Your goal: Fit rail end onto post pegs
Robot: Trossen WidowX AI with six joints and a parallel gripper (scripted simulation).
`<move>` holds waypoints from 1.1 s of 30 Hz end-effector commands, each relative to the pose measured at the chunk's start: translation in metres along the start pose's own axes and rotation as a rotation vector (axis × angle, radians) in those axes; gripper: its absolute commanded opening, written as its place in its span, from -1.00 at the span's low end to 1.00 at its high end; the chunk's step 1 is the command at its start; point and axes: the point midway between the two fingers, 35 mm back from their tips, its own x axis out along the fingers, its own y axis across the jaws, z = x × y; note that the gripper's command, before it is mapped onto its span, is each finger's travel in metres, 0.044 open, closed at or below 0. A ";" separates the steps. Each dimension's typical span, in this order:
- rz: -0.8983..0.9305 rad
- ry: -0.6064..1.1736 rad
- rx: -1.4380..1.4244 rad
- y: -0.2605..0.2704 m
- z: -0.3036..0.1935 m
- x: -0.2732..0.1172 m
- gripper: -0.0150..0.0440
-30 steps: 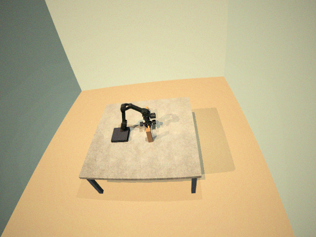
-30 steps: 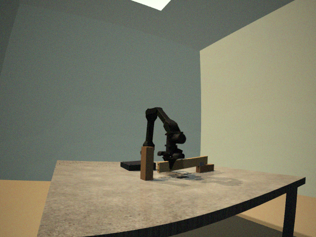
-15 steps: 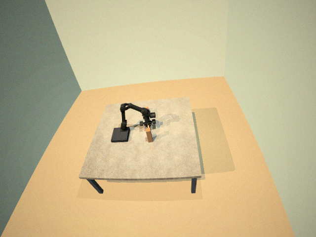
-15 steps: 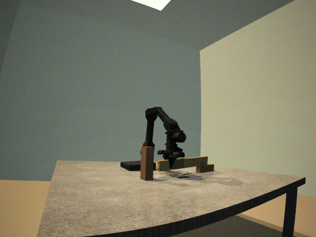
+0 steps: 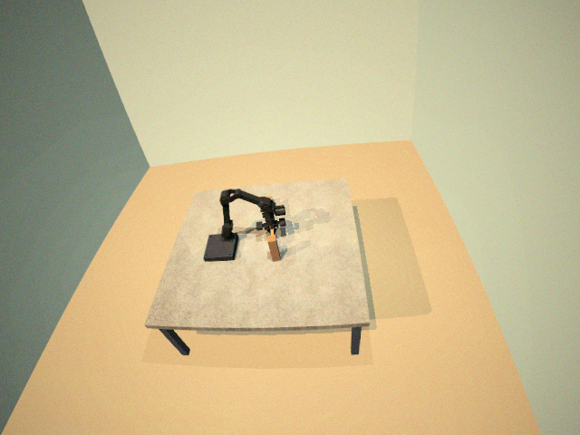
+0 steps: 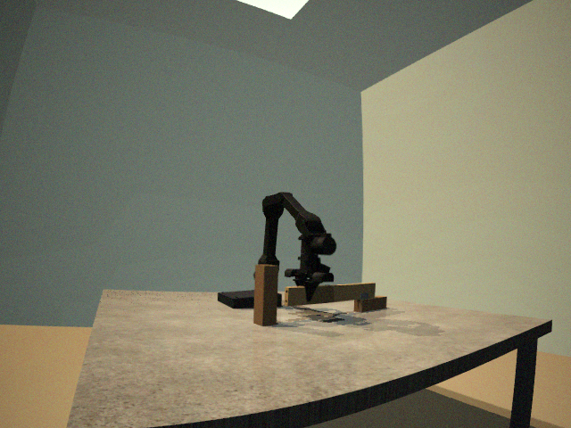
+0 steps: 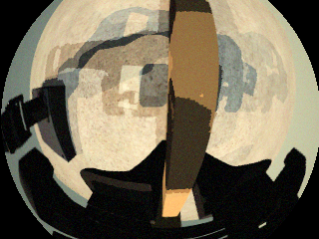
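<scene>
My gripper [image 6: 310, 294] [image 7: 173, 143] is shut on the long wooden rail [image 6: 343, 292] [image 7: 193, 55], near its near end. That end is lifted off the table, and the rail looks close to level. Its far end sits at the bracket on the low footboard block [image 6: 376, 303]. The upright wooden post [image 5: 275, 248] [image 6: 266, 294] stands in front of the near end. In the exterior view a gap shows between post and rail end. A dark hole shows in the end face. The pegs are hidden, so their alignment with the holes cannot be told.
The arm's dark base plate [image 5: 221, 247] [image 6: 235, 299] lies beside the post on the table [image 5: 262, 294] [image 6: 184, 359]. The arm arches over from the base to the rail. Shadows of the arm fall around the rail.
</scene>
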 end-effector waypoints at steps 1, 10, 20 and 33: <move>-0.018 -0.009 0.001 -0.003 0.001 -0.007 -0.49; -0.018 -0.008 0.001 -0.003 0.001 -0.004 -0.49; -0.018 -0.008 0.001 -0.002 0.001 -0.001 -0.49; -0.018 -0.008 0.001 -0.001 0.001 -0.003 -0.49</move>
